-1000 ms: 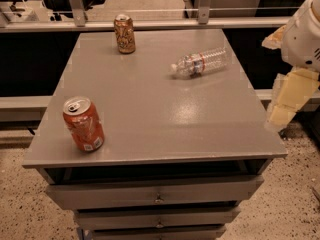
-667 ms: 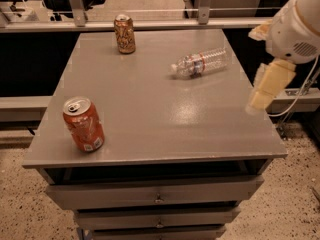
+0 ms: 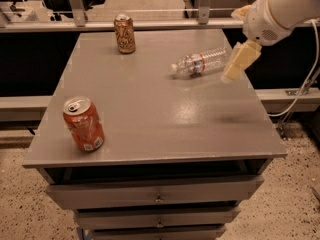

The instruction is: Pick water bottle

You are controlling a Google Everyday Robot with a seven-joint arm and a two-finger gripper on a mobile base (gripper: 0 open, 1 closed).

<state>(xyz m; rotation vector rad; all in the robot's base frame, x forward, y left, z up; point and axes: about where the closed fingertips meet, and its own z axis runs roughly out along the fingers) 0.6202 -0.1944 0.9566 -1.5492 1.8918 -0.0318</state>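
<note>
The water bottle (image 3: 200, 62) lies on its side on the grey table top (image 3: 150, 104), at the back right, with its white cap pointing left and a red-and-blue label band around its middle. My gripper (image 3: 232, 72) hangs from the white arm (image 3: 280, 9) that comes in from the upper right. It hovers above the table just right of the bottle's base and holds nothing.
A gold can (image 3: 124, 34) stands at the back of the table. A second can (image 3: 83, 124) stands near the front left corner. Drawers (image 3: 157, 196) sit under the top. A cable (image 3: 305, 84) hangs at the right, and metal rails run behind the table.
My gripper has moved left and farther back from beside the table's right edge to a spot just right of the bottle. The bottle and the cans have not moved.
</note>
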